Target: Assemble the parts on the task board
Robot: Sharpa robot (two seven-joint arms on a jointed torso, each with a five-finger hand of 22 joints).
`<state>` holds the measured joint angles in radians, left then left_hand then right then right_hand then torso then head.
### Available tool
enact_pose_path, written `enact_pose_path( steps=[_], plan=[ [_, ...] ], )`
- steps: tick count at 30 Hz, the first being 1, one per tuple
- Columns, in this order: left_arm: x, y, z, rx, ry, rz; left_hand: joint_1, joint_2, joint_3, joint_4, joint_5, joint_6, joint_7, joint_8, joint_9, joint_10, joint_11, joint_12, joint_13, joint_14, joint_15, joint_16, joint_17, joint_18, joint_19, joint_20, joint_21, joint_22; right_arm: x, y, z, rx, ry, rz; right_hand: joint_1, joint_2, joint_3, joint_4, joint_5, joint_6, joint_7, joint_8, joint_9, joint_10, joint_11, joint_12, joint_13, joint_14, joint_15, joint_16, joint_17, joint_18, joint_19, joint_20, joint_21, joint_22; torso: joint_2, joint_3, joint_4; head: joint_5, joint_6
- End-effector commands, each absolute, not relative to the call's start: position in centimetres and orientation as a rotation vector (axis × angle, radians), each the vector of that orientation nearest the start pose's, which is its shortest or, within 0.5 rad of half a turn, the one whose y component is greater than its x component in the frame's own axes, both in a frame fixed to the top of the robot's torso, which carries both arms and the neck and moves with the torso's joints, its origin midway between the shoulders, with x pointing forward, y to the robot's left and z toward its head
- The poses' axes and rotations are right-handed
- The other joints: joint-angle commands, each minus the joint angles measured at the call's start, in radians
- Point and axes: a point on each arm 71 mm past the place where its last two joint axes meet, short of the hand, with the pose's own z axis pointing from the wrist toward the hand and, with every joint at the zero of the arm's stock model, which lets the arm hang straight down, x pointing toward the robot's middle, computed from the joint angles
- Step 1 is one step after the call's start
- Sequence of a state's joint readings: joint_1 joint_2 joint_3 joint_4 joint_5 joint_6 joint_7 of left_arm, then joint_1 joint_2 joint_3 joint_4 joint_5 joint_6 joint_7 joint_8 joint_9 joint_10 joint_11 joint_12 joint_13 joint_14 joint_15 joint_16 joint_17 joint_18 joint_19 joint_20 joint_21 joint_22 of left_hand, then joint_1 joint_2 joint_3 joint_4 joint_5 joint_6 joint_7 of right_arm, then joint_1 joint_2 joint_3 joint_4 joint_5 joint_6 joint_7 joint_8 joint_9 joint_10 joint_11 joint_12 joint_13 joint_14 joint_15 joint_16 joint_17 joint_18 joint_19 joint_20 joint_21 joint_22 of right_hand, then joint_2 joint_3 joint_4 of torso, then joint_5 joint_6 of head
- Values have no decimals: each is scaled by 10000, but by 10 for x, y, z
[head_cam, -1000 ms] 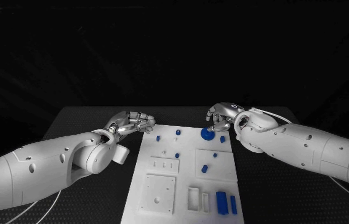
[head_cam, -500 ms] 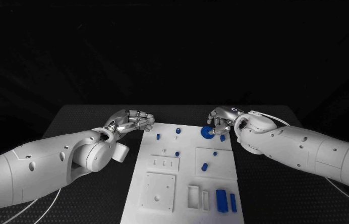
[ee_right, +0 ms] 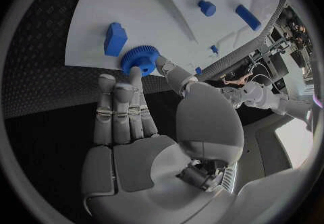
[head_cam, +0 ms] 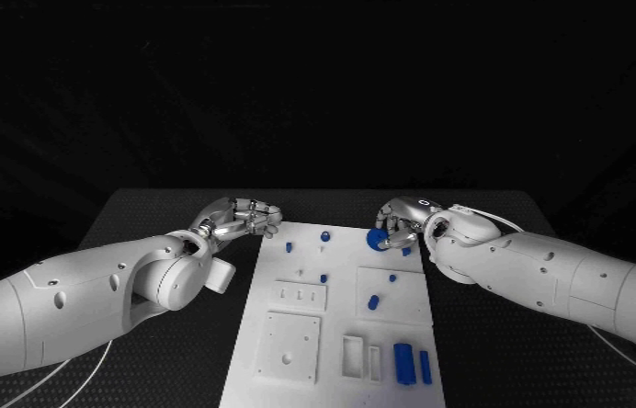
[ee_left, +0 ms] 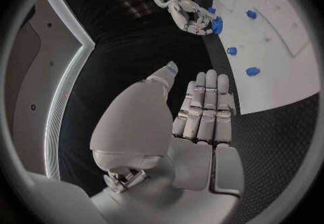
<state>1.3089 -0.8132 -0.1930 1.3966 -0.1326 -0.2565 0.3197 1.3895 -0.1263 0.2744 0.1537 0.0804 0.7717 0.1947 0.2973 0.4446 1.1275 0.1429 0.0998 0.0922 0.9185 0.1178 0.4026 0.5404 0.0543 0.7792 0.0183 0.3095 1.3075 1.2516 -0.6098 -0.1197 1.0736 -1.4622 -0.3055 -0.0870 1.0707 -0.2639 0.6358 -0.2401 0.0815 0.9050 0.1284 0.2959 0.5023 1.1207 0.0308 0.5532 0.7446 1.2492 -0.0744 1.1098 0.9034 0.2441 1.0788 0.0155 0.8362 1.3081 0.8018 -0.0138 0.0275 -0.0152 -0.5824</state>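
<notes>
The white task board [head_cam: 299,348] lies in the middle of the table. At its far right corner my right hand [head_cam: 403,218] reaches around a blue gear [head_cam: 378,239] with thumb and fingertips; the right wrist view shows the gear [ee_right: 140,60] at the board's edge beside a small blue block [ee_right: 115,39]. My left hand [head_cam: 244,217] hovers just off the board's far left corner. Its fingers [ee_left: 206,106] are partly curled and hold nothing. The left wrist view also shows the right hand [ee_left: 187,12] with the gear [ee_left: 216,25].
Several small blue pegs stand on the board, among them one [head_cam: 324,238] near the far edge and one [head_cam: 372,302] mid-board. Two blue bars [head_cam: 403,363] lie by a white frame [head_cam: 353,357] at the near end. Black table [head_cam: 159,215] surrounds the board.
My right hand has sunk a little closer onto the gear at the board's far right corner. The left hand has hardly moved.
</notes>
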Motion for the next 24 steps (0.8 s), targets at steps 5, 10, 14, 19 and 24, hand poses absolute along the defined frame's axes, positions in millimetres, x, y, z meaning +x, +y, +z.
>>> enact_pose_path(
  steps=[5, 10, 14, 19, 24],
  plan=[
    [511, 228, -188, -9276, 15891, -13908, -3, -68, -4, 49, -50, 26, 50, -32, -14, 84, -18, -44, -12, 17, 36, -59, 17, 119, -46, 25, -66, 180, 563, -216, -211, -1749, 16884, 3865, 90, 57, -89, 40, 9, 224, 30, -80, 1, -276, -106, 1470, 912, 15, -139, 259, -1, 177, 185, -58, 62, 173, 5, -1, 6, 3, -34],
    [511, 228, -188, -9280, 15894, -13905, -3, -67, -5, 54, -50, 25, 51, -33, -15, 85, -18, -46, -12, 19, 35, -60, 19, 119, -46, 25, -66, 180, 564, -220, -212, -1732, 16910, 3764, 107, 96, -44, 76, 52, 272, -9, -115, 0, -456, -151, 2512, 1515, 33, -187, 544, 135, 177, 295, -127, 208, 195, 2, -6, 15, -14, -44],
    [511, 228, -188, -9286, 15890, -13894, -3, -64, -6, 58, -50, 26, 50, -33, -16, 86, -18, -48, -12, 20, 35, -61, 20, 120, -45, 24, -65, 180, 564, -219, -212, -1752, 16937, 3778, 97, 141, -20, 106, 168, 289, -36, -132, 2, -434, -183, 2991, 1764, 141, -221, 692, 205, 177, 431, -199, 341, 201, 1, -4, 7, -9, -53],
    [511, 228, -188, -9284, 15902, -13903, -3, -63, -7, 63, -50, 26, 50, -33, -18, 88, -18, -51, -12, 21, 34, -62, 22, 120, -44, 24, -65, 180, 564, -219, -213, -1786, 16994, 3791, 107, 196, 47, 114, 255, 302, -49, -152, 2, -465, -196, 3361, 1937, 201, -236, 815, 279, 177, 501, -257, 451, 204, 4, -2, 3, -6, -59],
    [510, 228, -188, -9279, 15917, -13923, -2, -60, -8, 68, -50, 27, 50, -33, -19, 89, -19, -55, -12, 23, 34, -63, 23, 121, -44, 23, -66, 180, 564, -217, -216, -1845, 17061, 3787, 165, 240, 182, 117, 296, 321, -53, -165, 2, -480, -201, 3621, 2046, 208, -238, 928, 374, 177, 524, -287, 529, 206, -1, -2, 9, -12, -64]
  ],
)
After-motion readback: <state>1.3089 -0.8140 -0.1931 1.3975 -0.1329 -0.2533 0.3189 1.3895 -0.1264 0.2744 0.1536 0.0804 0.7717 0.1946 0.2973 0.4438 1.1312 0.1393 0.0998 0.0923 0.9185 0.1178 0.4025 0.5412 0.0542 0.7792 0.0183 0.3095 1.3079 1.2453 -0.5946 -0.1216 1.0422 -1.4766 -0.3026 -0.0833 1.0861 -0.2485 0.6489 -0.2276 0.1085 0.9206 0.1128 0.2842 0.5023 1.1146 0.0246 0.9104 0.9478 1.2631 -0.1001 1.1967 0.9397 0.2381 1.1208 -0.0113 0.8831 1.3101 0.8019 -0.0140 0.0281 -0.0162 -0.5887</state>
